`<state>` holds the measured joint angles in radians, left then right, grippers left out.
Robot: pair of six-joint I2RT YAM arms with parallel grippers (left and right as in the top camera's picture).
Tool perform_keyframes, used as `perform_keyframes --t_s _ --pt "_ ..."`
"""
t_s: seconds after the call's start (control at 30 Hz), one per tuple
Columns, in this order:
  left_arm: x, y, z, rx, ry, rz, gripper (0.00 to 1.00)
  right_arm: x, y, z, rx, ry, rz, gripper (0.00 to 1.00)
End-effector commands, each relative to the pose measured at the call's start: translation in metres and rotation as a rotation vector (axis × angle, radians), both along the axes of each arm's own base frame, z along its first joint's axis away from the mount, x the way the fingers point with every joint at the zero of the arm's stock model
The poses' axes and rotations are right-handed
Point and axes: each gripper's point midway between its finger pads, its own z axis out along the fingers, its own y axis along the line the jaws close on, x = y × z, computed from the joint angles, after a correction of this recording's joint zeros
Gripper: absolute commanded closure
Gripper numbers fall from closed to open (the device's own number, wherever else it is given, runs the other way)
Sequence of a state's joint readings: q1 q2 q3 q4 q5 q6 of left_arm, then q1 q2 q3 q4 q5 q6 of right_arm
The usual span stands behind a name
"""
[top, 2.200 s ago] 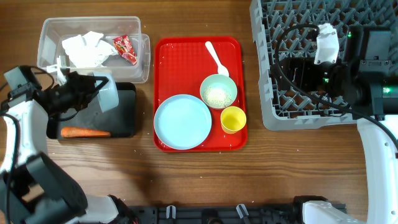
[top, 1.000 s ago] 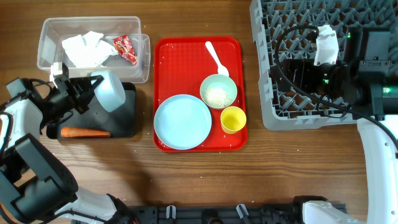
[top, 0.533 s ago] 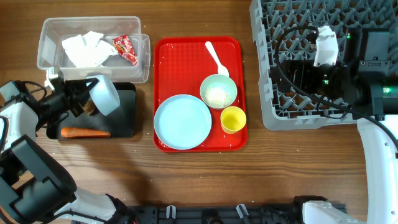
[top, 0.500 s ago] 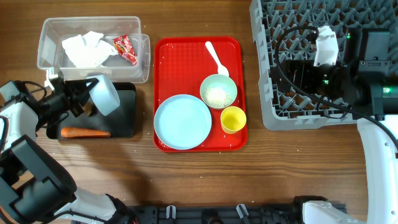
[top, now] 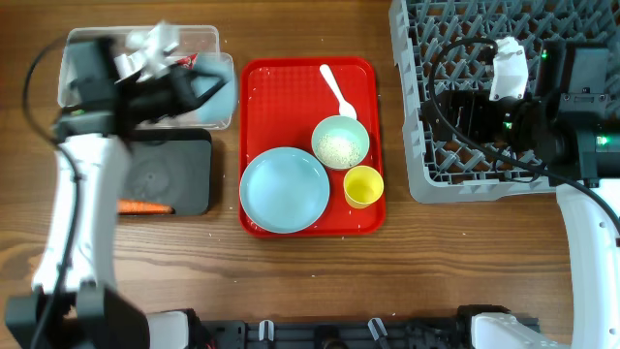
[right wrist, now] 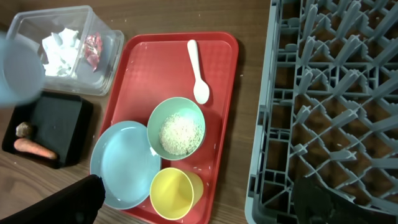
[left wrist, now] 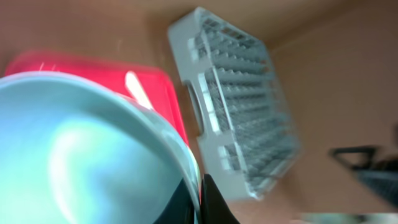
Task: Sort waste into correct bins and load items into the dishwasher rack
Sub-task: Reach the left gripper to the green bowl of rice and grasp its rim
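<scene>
My left gripper [top: 179,89] is shut on the rim of a pale blue bowl [top: 211,85], blurred, above the clear tub [top: 73,58]. In the left wrist view the bowl [left wrist: 81,155] fills the left side, its rim pinched between the black fingers [left wrist: 214,205]. The tub holds white tissue [right wrist: 59,43] and a red wrapper [right wrist: 93,46]. The black tray [right wrist: 53,121] holds a carrot [right wrist: 34,148] and a brown lump [right wrist: 23,129]. My right gripper [right wrist: 199,186] hangs open over the grey rack [top: 504,165], holding nothing.
The red tray [top: 281,87] carries a large blue plate [top: 286,189], a bowl of rice [top: 340,143], a yellow cup [top: 363,185] and a white spoon [top: 335,89]. A few rice grains lie loose on the tray. The rack fills the right side of the table.
My left arm has swung up and right from over the black tray to above the clear tub, carrying the bowl. The right arm has not moved.
</scene>
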<state>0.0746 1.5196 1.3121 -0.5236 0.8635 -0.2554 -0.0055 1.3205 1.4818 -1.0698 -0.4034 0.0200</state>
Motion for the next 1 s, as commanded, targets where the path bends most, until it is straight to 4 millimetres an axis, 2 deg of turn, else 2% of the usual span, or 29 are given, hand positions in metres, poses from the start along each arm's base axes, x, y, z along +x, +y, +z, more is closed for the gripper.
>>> perform_keyframes --t_s 0.0,0.03,0.1,0.17,0.23,0.33,0.47,0.57,0.73,0.83,0.97 --pt "0.029 -0.034 0.006 0.475 -0.265 0.132 0.93 0.003 0.000 0.003 0.009 -0.004 -0.008 0.00" --pt "0.034 -0.052 0.000 0.588 -0.318 0.139 0.93 0.003 0.000 0.003 0.009 -0.001 -0.008 0.00" --pt "0.038 -0.073 -0.015 0.701 -0.356 0.127 0.94 0.002 0.000 0.002 0.009 0.004 -0.008 0.00" --pt "0.045 -0.093 -0.041 0.772 -0.363 0.086 0.95 0.001 0.000 0.001 0.008 0.009 -0.007 0.00" --pt "0.053 -0.103 -0.065 0.788 -0.346 0.058 0.96 0.001 0.000 0.001 0.007 0.009 -0.006 0.00" --pt "0.066 -0.108 -0.110 0.810 -0.289 0.038 0.96 0.001 0.000 0.001 0.007 0.010 -0.006 0.00" --pt "0.068 -0.110 -0.155 0.845 -0.216 0.002 0.96 0.000 -0.001 0.000 0.007 0.015 -0.006 0.00" --pt "0.062 -0.107 -0.174 0.871 -0.164 -0.025 0.96 -0.001 0.000 0.000 0.007 0.016 -0.005 0.00" --pt "0.054 -0.103 -0.185 0.893 -0.120 -0.048 0.95 -0.001 0.000 0.000 0.007 0.016 -0.006 0.00" --pt "0.049 -0.101 -0.190 0.906 -0.093 -0.061 0.81 -0.001 -0.001 0.000 0.007 0.018 -0.006 0.00" --pt "0.045 -0.099 -0.193 0.915 -0.075 -0.071 0.51 -0.001 -0.001 -0.001 0.006 0.020 -0.007 0.00"
